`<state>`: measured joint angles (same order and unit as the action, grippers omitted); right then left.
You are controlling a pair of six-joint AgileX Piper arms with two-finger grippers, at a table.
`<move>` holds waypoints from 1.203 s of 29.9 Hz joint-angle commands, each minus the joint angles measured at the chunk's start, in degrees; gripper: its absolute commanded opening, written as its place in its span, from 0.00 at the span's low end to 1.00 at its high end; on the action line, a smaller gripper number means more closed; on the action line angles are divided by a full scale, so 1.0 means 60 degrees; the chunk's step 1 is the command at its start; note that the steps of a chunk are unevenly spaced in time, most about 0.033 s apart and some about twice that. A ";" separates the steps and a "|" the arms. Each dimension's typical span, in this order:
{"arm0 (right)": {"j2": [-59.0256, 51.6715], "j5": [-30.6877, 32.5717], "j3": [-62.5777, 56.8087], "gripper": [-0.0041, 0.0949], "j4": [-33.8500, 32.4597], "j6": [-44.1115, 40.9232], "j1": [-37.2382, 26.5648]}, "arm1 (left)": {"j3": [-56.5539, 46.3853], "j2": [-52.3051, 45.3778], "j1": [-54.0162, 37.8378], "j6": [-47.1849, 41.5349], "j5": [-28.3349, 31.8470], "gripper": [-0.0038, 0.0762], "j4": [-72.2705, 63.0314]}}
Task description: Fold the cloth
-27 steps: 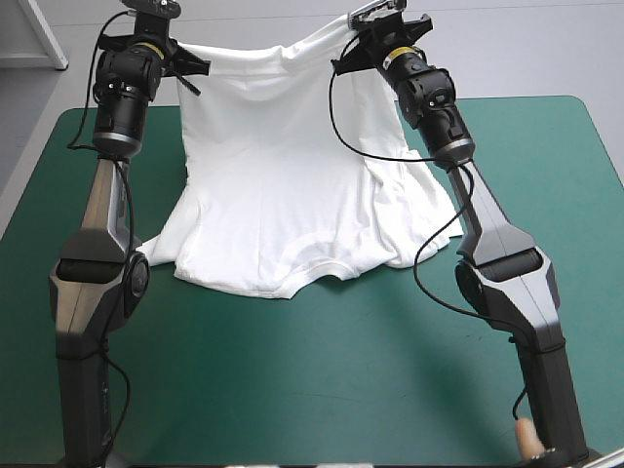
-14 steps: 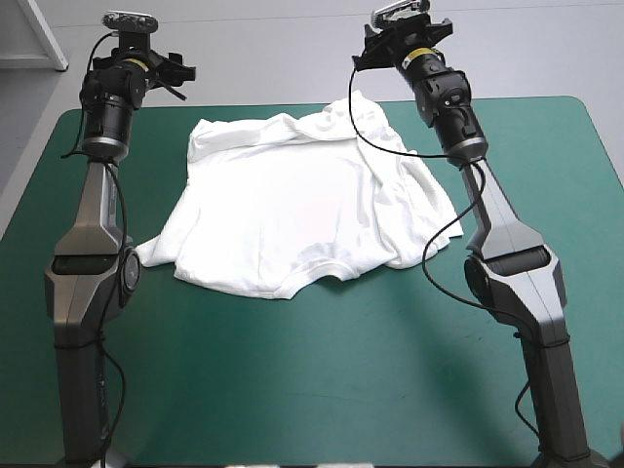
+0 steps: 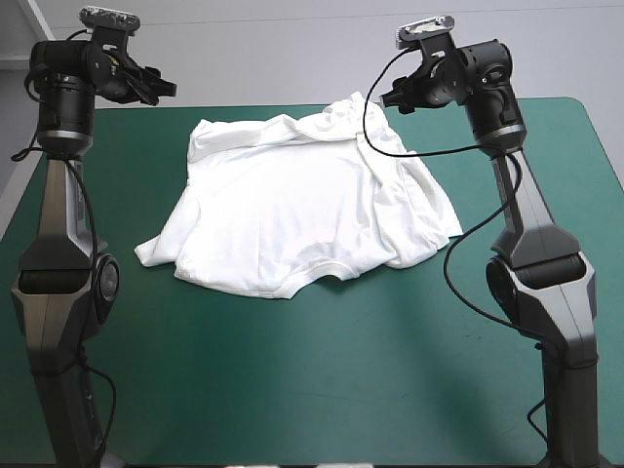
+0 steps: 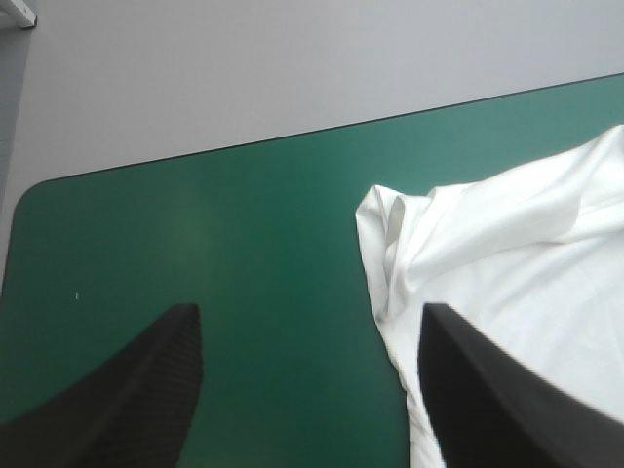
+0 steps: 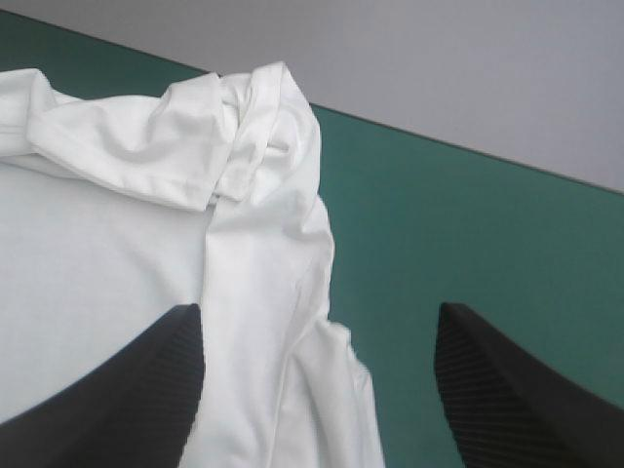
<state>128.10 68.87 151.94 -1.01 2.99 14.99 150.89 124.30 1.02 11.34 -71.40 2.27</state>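
The T-shirt [image 3: 292,205] lies spread on the table [image 3: 322,390], in its middle and toward the far half, with its bunched edge near the table's far edge and its hem toward the near side. The left jaws hang above the far left corner, clear of the T-shirt and to its left, standing apart with bare table between them. The right jaws hang above the far edge, just right of the T-shirt's far right corner, also standing apart and touching nothing. The near half of the table lies bare before the hem.
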 commanded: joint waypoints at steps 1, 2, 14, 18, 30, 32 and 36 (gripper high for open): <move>-0.1046 -0.0184 -0.0408 0.63 0.0587 -0.0284 -0.0119 | -0.0130 -0.1006 0.0043 -0.0076 -0.0392 0.59 -0.0229; -0.1299 -0.0184 -0.0769 0.61 0.1014 -0.0284 -0.0119 | -0.0378 -0.1212 0.0043 -0.0076 -0.0392 0.59 -0.0379; -0.5231 -0.0204 -0.8229 0.60 0.1632 0.0266 -0.0038 | -0.6853 -0.4451 0.0043 0.0065 -0.0392 0.59 -0.0496; -0.6381 -0.0333 -0.9993 0.60 0.1699 0.0287 -0.0038 | -0.9457 -0.5539 0.0043 0.0144 -0.0327 0.59 -0.0543; -0.7870 -0.0806 -1.2739 0.60 0.1650 0.0287 -0.0038 | -1.3730 -0.6312 0.0043 0.0505 0.2059 0.59 -0.2134; -0.7940 -0.0937 -1.3026 0.60 0.1693 0.0287 -0.0038 | -1.4083 -0.6259 0.0043 0.0505 0.2793 0.59 -0.2134; -0.7940 -0.1003 -1.3297 0.60 0.1693 0.0287 -0.0038 | -1.4396 -0.5785 0.0043 0.1093 0.3567 0.59 -0.2524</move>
<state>82.76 64.86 71.62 8.61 4.14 14.69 63.83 89.74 1.14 16.14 -53.71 -10.14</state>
